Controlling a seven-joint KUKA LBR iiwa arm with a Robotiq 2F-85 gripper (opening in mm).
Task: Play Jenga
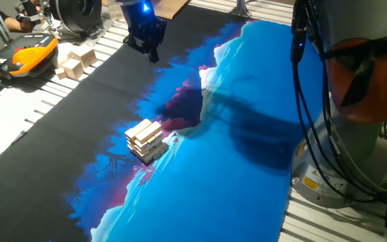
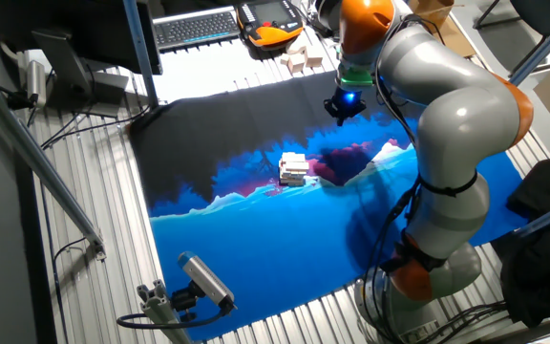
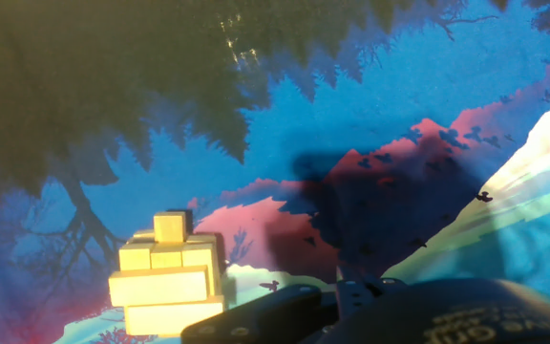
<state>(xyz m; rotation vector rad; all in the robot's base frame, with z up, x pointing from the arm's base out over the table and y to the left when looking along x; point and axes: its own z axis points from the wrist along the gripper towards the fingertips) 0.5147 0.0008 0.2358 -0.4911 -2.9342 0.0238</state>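
The Jenga tower [image 1: 145, 140] is a small low stack of pale wooden blocks, slightly askew, on the blue and black printed mat [image 1: 234, 181]. It also shows in the other fixed view [image 2: 293, 169] and at the lower left of the hand view [image 3: 168, 277], with one small block on top. My gripper [image 1: 154, 57] hangs in the air well behind and above the tower, over the mat's dark part, and also shows in the other fixed view [image 2: 344, 107]. Its fingers look pressed together and hold nothing. Only its dark underside [image 3: 351, 311] shows in the hand view.
Chunkier loose wooden blocks [image 1: 76, 60] lie off the mat at the far left next to an orange and black pendant [image 1: 32, 54]. A keyboard [image 2: 199, 27] lies beyond. The arm's base [image 1: 355, 134] and cables stand at the mat's right edge. A camera [image 2: 203, 277] sits by the near edge.
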